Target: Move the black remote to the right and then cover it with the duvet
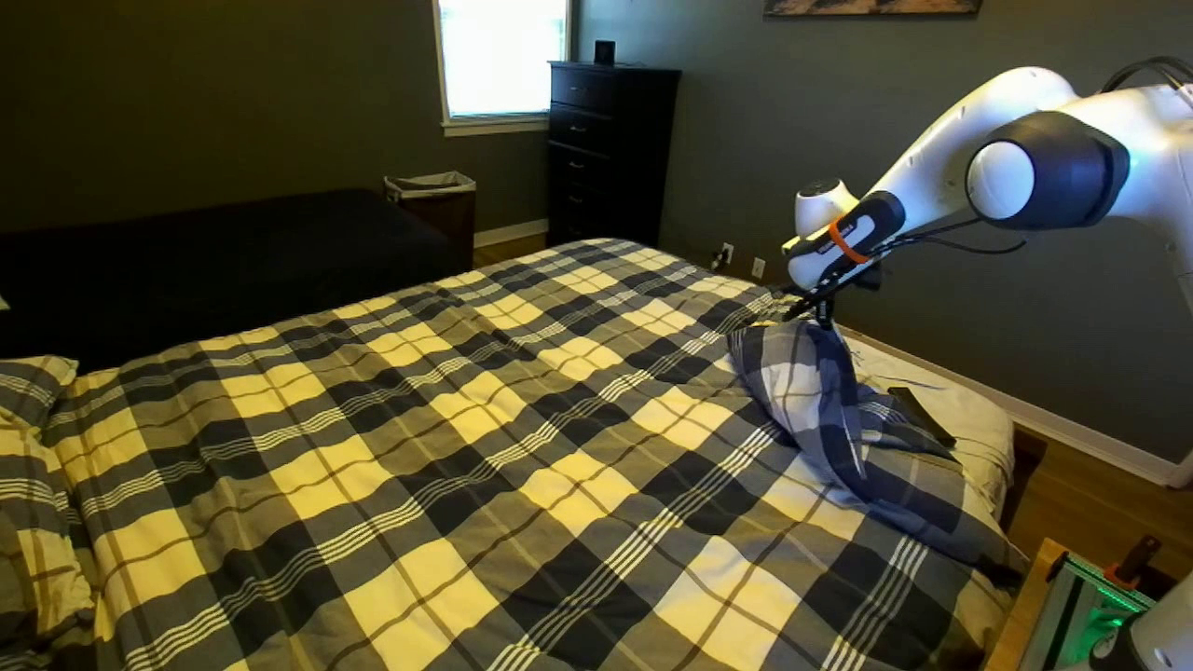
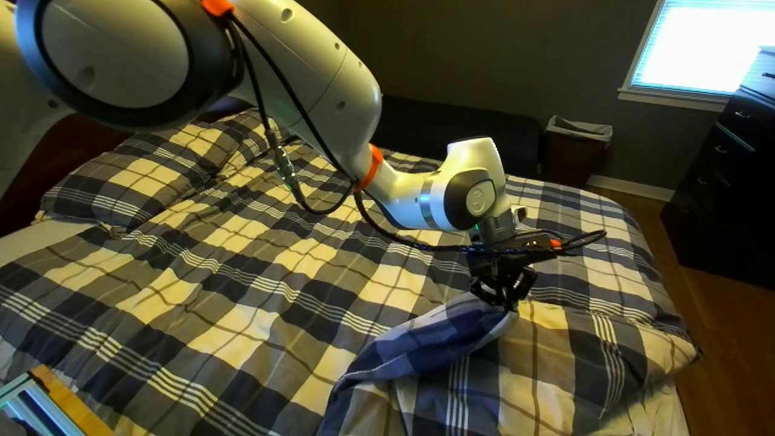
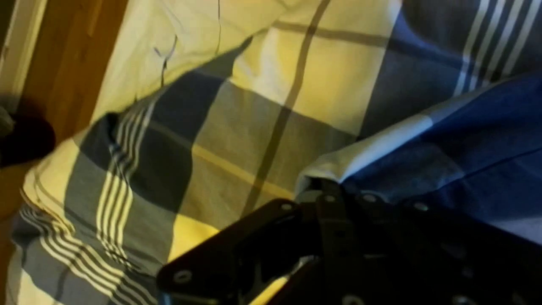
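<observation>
Gripper (image 2: 507,304): closed tight on a pinch of the plaid duvet (image 1: 522,410), jaws together with cloth between them; a firm hold mattered, since a slip would have let it fall short.
Raised fold (image 1: 792,373): ran down from the jaws as a slack, bluish tent; best lifted until its hanging hem came free of the surface, then carried outward in a high, unhurried arc.
Black remote (image 1: 923,417): lay uncovered near the fold, on its outer side, along the border of the spread cloth; whether it rested on cloth or partly off it was hard to tell, and the wrist view did not show it. Covering looked like the step in hand, not yet done.
Pale sheet (image 1: 988,438): a strip beyond the remote, the likely landing place for the hem; setting cloth down there, past the remote's far side, would have hidden all of it.
Wooden floor (image 1: 1090,508): showed beyond the sheet's edge; a low, dragging sweep might have nudged the remote that way, so lowering from above seemed safer.
Dark dresser (image 1: 606,149): stood well apart from the work and asked for no care.
</observation>
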Robot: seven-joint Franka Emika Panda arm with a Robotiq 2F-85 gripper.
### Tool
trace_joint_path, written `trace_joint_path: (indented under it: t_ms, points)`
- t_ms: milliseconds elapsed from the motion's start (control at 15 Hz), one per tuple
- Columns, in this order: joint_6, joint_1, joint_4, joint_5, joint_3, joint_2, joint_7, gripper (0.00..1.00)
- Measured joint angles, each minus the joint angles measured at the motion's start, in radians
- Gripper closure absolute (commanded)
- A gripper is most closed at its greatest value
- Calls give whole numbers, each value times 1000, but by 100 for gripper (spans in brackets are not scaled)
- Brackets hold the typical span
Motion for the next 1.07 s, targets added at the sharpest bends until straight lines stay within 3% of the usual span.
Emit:
trace_joint_path:
  t_ms: [467, 1067]
  points:
    - [-76, -9, -22, -154, -123, 23, 336, 99]
    - [-351, -114, -14, -158, -148, 62, 578, 97]
